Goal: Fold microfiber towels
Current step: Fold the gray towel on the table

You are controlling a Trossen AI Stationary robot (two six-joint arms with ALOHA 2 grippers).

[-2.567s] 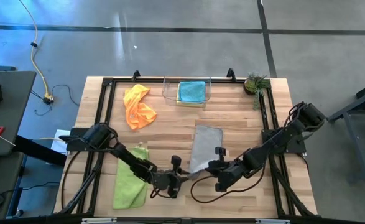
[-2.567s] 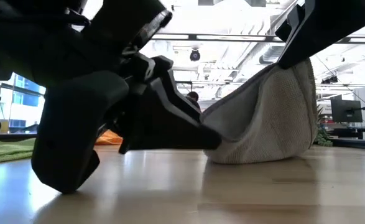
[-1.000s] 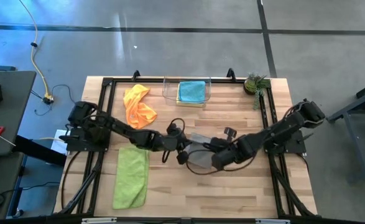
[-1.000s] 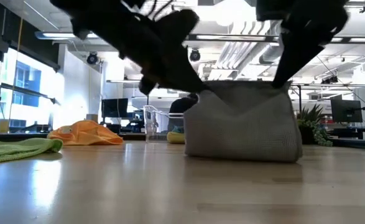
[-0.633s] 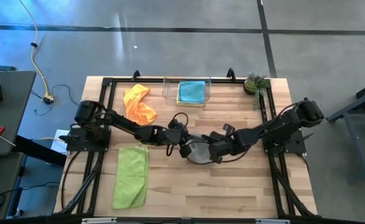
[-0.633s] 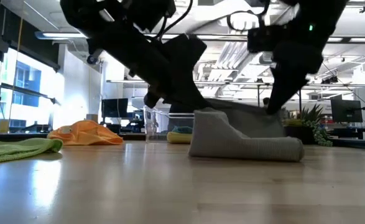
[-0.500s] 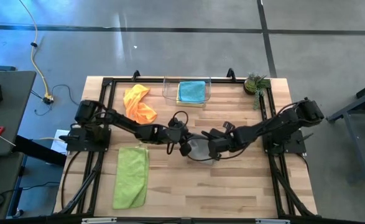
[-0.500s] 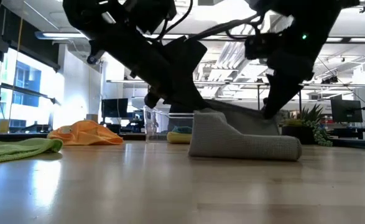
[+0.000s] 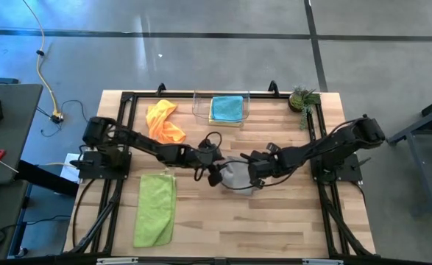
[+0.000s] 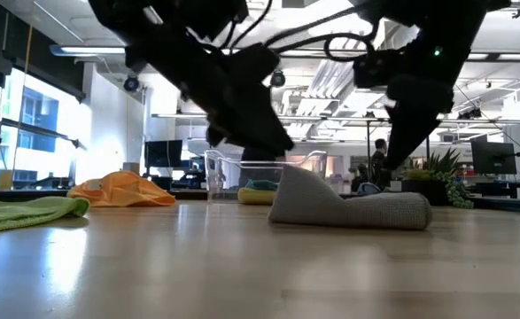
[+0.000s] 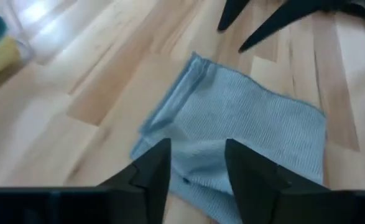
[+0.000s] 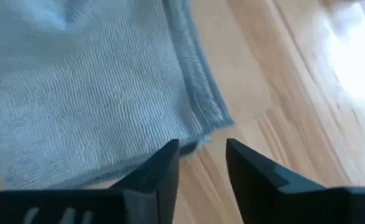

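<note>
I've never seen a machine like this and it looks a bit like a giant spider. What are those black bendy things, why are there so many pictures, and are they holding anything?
They are two robot arms, each ending in a two-finger pincher. One camera looks down from above, one sits low on the table, and one rides on each wrist. The left gripper and right gripper hang over a folded grey towel in the middle of the wooden table. Both are open and hold nothing. Nearby lie an orange towel and a lime green towel. At the back a clear bin holds a teal towel on a yellow one. A small plant stands in the corner.
</note>
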